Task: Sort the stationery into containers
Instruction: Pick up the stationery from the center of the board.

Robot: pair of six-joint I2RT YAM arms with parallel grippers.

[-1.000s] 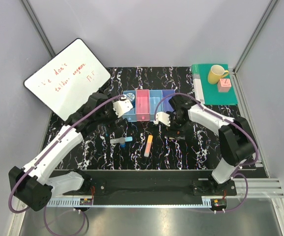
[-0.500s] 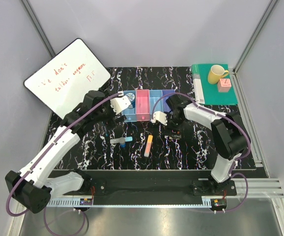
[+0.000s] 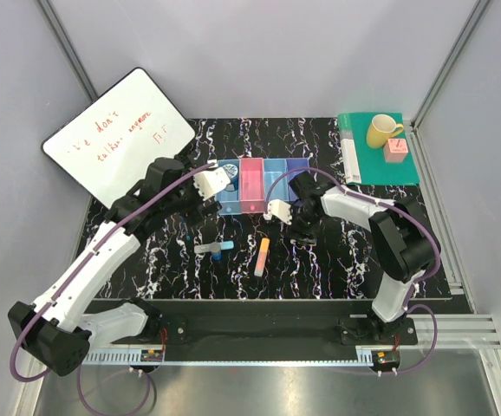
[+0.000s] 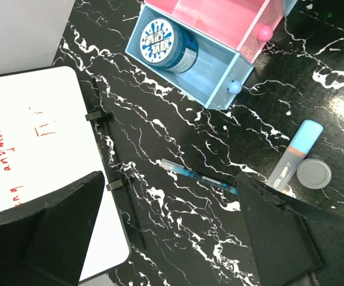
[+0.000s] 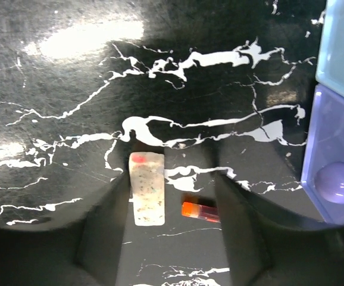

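Left tool (image 4: 172, 238): released, jaws wide over the blue pen (image 4: 199, 177) on the worktop (image 4: 160, 119).
Blue round bottle (image 4: 163, 44): inside the leftmost light blue bin (image 4: 215, 70).
White eraser (image 5: 148, 189): flat on the worktop, red pen (image 5: 199, 210) just beside it.
Right tool (image 5: 169, 202): released, jaws either side of the eraser.

The right arm (image 3: 354, 206) draws in leftward over the black marbled surface (image 3: 320, 269), with its elbow folding closer to its base. The right hand (image 3: 306, 229) now sits lower, its jaws narrowing on either side of the small white speckled eraser (image 5: 147, 189). The left arm (image 3: 103, 251) edges slightly up-left.
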